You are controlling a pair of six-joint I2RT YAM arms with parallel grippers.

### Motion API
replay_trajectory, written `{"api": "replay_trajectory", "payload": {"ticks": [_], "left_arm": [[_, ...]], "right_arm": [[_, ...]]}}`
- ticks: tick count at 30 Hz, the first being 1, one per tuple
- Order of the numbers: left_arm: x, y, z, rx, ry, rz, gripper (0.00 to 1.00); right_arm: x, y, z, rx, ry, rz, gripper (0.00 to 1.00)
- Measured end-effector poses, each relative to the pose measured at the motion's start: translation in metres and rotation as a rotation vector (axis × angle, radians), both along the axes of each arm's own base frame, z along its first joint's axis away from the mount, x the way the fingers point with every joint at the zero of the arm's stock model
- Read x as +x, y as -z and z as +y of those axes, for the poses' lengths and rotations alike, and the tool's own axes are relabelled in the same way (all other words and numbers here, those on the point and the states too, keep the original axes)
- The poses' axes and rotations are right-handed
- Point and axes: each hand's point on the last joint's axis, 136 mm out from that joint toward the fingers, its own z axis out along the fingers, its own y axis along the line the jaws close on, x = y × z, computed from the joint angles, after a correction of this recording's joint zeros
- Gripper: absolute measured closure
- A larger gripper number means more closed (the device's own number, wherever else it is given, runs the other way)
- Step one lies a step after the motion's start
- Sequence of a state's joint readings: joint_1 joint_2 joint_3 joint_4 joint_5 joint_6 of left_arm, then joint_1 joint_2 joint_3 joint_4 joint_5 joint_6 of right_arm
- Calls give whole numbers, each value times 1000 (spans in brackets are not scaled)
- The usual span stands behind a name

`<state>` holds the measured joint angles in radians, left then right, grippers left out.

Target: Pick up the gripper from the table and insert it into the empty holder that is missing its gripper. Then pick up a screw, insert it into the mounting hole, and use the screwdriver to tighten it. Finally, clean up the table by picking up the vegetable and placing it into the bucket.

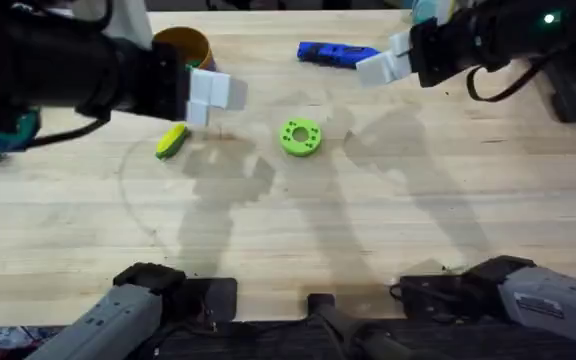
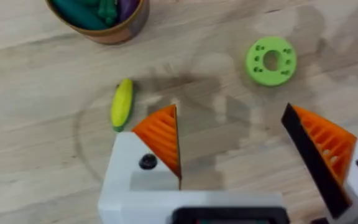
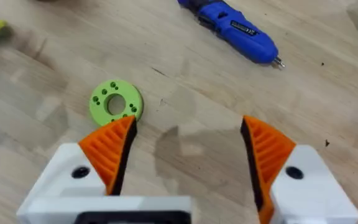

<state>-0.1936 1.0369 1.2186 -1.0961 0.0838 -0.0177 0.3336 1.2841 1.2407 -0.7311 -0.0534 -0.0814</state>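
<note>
Well, the vegetable (image 2: 122,104) is a stubby yellow cob with green sides, lying flat near the bucket (image 2: 104,23); both the left gripper (image 2: 235,146) and right gripper (image 3: 188,152) gape wide, holding nothing.

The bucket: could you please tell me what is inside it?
In the bucket lie teal, green and purple items, apparently toy vegetables. Its bottom is covered by them.
</note>
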Motion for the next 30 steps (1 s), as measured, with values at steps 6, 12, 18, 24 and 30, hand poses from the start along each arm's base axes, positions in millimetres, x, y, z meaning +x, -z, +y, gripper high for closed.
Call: {"api": "replay_trajectory", "payload": {"ticks": [6,12,18,24,30], "left_arm": [[10,28,15,156,92,95,16],[25,77,46,239,124,288,16],[38,132,74,250,132,472,14],[46,177,99,231,110,587,14],[52,211,114,223,100,644,17]], "right_arm": [[0,0,0,-1,0,2,5],[0,0,0,0,0,2,6],[0,0,0,-1,0,2,7],[0,0,0,0,0,2,6],[0,0,0,0,0,2,6]]}}
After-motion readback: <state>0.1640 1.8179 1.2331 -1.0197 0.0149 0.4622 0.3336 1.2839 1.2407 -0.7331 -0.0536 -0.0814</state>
